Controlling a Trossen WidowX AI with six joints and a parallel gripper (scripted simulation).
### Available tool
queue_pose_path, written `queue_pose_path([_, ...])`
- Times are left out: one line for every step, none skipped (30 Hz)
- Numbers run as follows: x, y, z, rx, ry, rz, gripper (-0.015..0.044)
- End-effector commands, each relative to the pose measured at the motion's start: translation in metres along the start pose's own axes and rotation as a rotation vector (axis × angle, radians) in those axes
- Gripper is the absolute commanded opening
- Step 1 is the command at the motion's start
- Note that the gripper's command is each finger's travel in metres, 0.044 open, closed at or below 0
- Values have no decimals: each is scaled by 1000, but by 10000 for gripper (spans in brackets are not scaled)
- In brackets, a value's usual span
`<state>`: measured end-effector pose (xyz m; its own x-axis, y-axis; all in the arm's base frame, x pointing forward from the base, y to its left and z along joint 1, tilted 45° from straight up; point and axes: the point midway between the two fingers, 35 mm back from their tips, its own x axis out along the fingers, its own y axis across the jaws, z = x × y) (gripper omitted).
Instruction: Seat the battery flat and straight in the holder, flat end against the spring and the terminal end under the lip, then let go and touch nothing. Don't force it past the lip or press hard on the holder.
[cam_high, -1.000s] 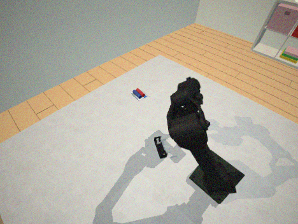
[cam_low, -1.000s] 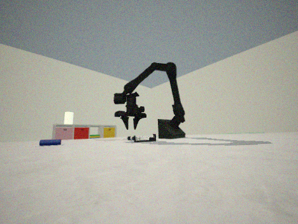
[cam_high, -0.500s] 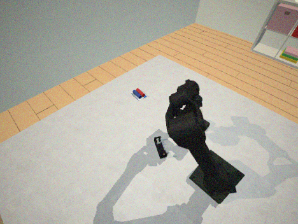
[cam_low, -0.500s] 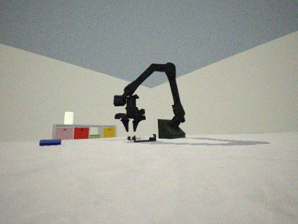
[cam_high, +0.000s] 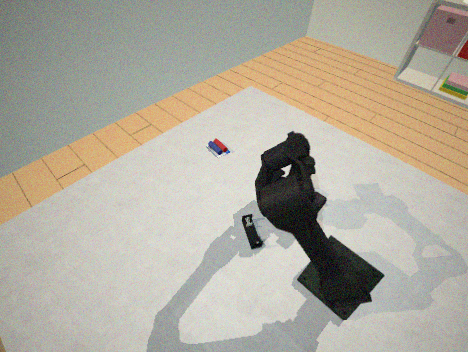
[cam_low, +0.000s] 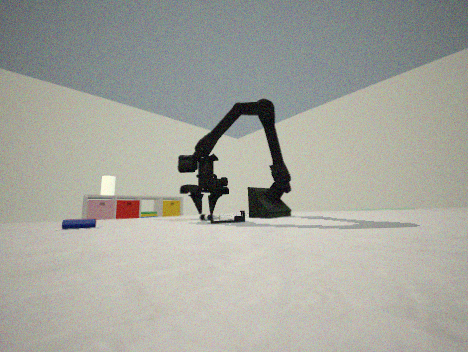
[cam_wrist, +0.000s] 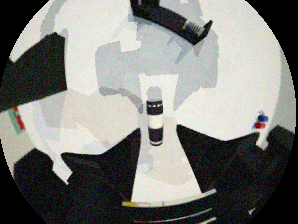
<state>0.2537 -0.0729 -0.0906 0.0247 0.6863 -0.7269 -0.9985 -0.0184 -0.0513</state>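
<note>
The battery (cam_wrist: 155, 121), with black and white bands, lies on the pale surface outside the holder. It is upright in the wrist view, and the arm hides it in the top view. The black holder (cam_high: 252, 234) (cam_low: 227, 220) (cam_wrist: 167, 21) is empty, at the top of the wrist view, with metal coils near its right end there. My gripper (cam_low: 206, 216) (cam_wrist: 158, 129) is partly open and points down low over the surface. Its fingertips stand on either side of the battery's near part, with gaps visible. Whether they touch the surface is unclear.
A red and a blue cylinder (cam_high: 217, 147) (cam_wrist: 261, 120) lie side by side away from the holder. The blue one (cam_low: 79, 224) shows at left in the exterior view. A shelf (cam_high: 422, 80) (cam_low: 190, 199) with coloured boxes stands in the background.
</note>
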Motion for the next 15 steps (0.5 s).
queue_pose_path([9, 2, 2, 10, -11, 4, 229])
queue_pose_path([11, 3, 2, 10, -11, 4, 229])
queue_pose_path([12, 3, 2, 10, -11, 4, 229])
queue_pose_path([14, 3, 2, 10, -11, 4, 229])
queue_pose_path([16, 3, 2, 9, -11, 3, 229])
queue_pose_path([17, 3, 2, 9, -11, 3, 229])
queue_pose_path([19, 3, 2, 9, -11, 3, 229])
queue_pose_path([20, 3, 2, 9, -12, 3, 229])
queue_pose_path([21, 3, 2, 8, -12, 3, 229])
queue_pose_path([21, 3, 2, 8, -12, 3, 229])
queue_pose_path([21, 3, 2, 8, -12, 3, 203])
queue_pose_path([21, 3, 2, 8, -12, 3, 176])
queue_pose_path([21, 3, 2, 8, -12, 3, 150])
queue_pose_path([21, 3, 2, 8, -12, 3, 124])
queue_pose_path([21, 3, 2, 8, -12, 3, 98])
